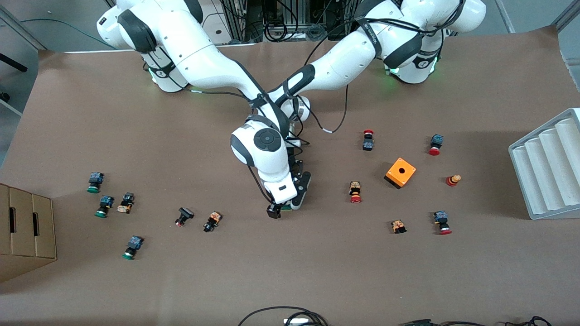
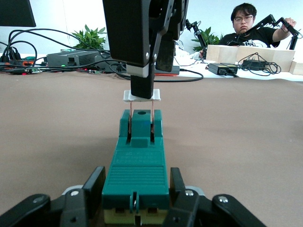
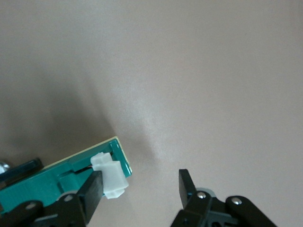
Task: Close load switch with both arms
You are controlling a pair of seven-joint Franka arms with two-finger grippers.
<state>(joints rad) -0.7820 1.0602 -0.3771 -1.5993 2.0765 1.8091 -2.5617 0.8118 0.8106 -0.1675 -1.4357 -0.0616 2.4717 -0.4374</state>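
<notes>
Lowest in the front view, a green-capped button (image 1: pixel 132 247) lies on the brown table (image 1: pixel 290 271) toward the right arm's end, with more green-capped buttons (image 1: pixel 94 182) farther from the camera beside a cardboard box (image 1: pixel 25 228). Toward the left arm's end sit red-capped buttons (image 1: pixel 441 222), an orange box with a hole (image 1: pixel 400 172) and a grey ridged tray (image 1: pixel 548 167). Both arms cross at mid-table: the right arm (image 1: pixel 199 68) comes from its base and bends down so that the right pincer (image 1: pixel 274 212) stands low over the load switch (image 1: pixel 285 208), of which only a sliver of green shows there; the left arm (image 1: pixel 353 59) reaches in beside it, and the left pincer (image 1: pixel 301 190) is at the switch's end farther from the camera. From the left wrist view, the load switch (image 2: pixel 138 163) lies flat on the table as a long dark-green block, and the left pincer (image 2: pixel 137 198) grips its end, one black finger (image 2: pixel 94 187) pressed to each side. At the switch's other end the white lever piece (image 2: pixel 141 96) stands raised on two thin metal blades, and a finger of the right pincer (image 2: pixel 142 71) touches it from above. Across the right wrist view, the load switch (image 3: pixel 71 172) shows its green end, and the right pincer (image 3: pixel 139 187) is spread apart, one finger (image 3: pixel 92 189) against the white lever piece (image 3: pixel 110 176) and the other well clear of it over bare table, so it clasps nothing.
</notes>
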